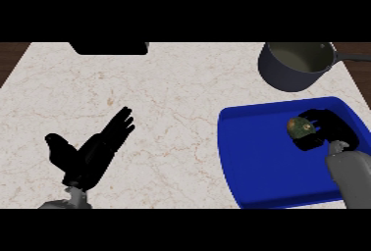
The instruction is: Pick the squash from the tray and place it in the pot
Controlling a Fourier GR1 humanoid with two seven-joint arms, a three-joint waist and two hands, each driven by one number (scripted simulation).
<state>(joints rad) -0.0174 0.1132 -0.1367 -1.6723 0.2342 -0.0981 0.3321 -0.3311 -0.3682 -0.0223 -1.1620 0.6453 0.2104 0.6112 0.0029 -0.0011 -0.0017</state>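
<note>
1. Reaching in from the lower right edge, the right robot hand point(325, 128) sits over the blue tray point(261, 162), its grey forearm running up from the bottom of the view and its black fingers curled around the squash point(299, 126).
2. Grasped on its right side, the squash lies inside the tray's upper right part, close to the far rim; whether it rests on the tray floor or is lifted off it cannot be told.
3. Small and rounded, the squash shows a dull olive-green skin with darker mottling and a pale spot on the side clear of the hand.
4. Only part of the squash shows past the fingers, so its long axis and the way it points cannot be made out with confidence.
5. Resting at the lower left of the marbled desk point(181, 88), the left robot hand point(91, 154) is released, fingers straight and slanting up to the right, thumb spread to the left.
6. A dark grey pot point(290, 73) stands on the desk just beyond the tray's far rim, open and tilted slightly in view, its handle reaching right.
</note>
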